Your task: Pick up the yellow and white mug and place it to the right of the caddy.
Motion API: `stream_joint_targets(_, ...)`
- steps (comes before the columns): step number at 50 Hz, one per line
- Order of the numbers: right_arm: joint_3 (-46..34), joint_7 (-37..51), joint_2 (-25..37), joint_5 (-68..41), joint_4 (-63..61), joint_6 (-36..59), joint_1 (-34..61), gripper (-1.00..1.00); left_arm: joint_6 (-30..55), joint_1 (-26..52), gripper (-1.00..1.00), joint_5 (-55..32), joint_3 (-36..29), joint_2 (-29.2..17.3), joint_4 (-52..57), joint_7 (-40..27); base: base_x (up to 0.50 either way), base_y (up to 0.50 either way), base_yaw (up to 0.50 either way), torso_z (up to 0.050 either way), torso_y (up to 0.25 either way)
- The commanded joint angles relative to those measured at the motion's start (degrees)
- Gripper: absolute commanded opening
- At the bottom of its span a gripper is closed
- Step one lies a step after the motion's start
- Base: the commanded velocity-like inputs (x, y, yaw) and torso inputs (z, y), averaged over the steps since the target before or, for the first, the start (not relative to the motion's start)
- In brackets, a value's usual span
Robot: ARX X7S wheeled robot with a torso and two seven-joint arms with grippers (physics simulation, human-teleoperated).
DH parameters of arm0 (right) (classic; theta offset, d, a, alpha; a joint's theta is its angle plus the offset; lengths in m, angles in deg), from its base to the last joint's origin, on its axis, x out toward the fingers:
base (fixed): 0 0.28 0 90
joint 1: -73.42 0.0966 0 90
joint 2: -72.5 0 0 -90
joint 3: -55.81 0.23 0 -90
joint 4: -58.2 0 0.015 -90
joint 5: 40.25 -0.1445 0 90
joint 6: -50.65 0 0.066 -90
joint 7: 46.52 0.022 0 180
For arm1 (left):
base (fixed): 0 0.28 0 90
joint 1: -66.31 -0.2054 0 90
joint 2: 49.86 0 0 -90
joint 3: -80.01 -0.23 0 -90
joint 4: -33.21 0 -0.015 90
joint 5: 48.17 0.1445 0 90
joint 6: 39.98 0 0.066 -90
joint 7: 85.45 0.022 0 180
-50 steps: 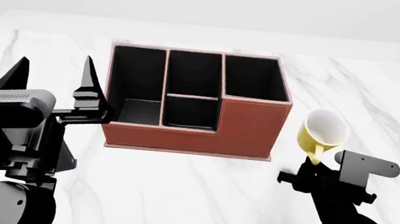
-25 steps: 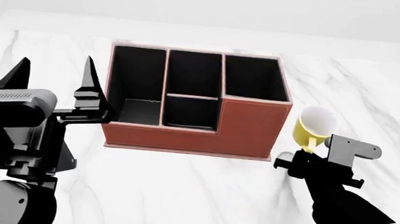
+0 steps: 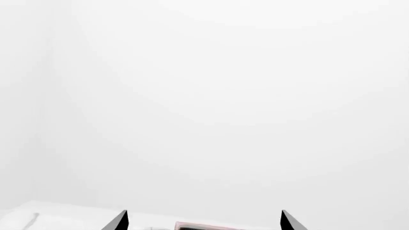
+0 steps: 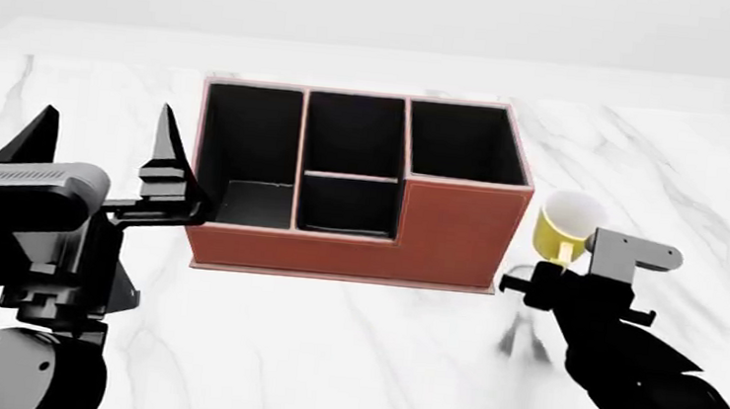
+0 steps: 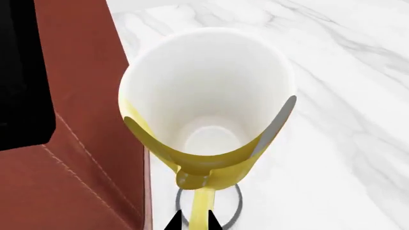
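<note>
The yellow and white mug (image 4: 565, 229) hangs just right of the reddish-brown caddy (image 4: 377, 230), near its tall front right corner. My right gripper (image 4: 569, 264) is shut on the mug's yellow handle (image 5: 199, 211). In the right wrist view the mug (image 5: 208, 100) shows its white inside, tilted open toward the camera, a little above the marble table (image 5: 345, 143), with the caddy wall (image 5: 83, 120) close beside it. My left gripper (image 4: 99, 152) is open and empty, held up left of the caddy; its fingertips (image 3: 121, 221) show in the left wrist view.
The white marble table (image 4: 351, 362) stretches in front of and to the right of the caddy. The left wrist view faces a blank white wall, with only a sliver of the caddy's rim (image 3: 204, 225).
My right gripper has carried the mug lower and slightly left, closer to the caddy's right side and nearer the table. The left arm has hardly moved.
</note>
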Motion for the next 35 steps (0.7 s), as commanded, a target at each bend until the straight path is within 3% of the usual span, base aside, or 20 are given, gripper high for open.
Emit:
stream_joint_targets(1, -0.5, -2.6, -2.2, 3.1, 6.0, 0.0, 3.4, -1.0, -0.2, 0.1, 1.0, 0.2, -0.4, -0.1, -0.3, -0.1, 0.0, 0.0, 0.0, 0.0, 0.0)
stream_joint_targets(35, -1.6, -9.2, -8.3, 6.0, 22.9, -4.6, 6.6, -1.0, -0.5, 0.3, 1.0, 0.2, -0.9, -0.4, -0.7, -0.4, 0.0, 0.0, 0.0, 0.0, 0.001)
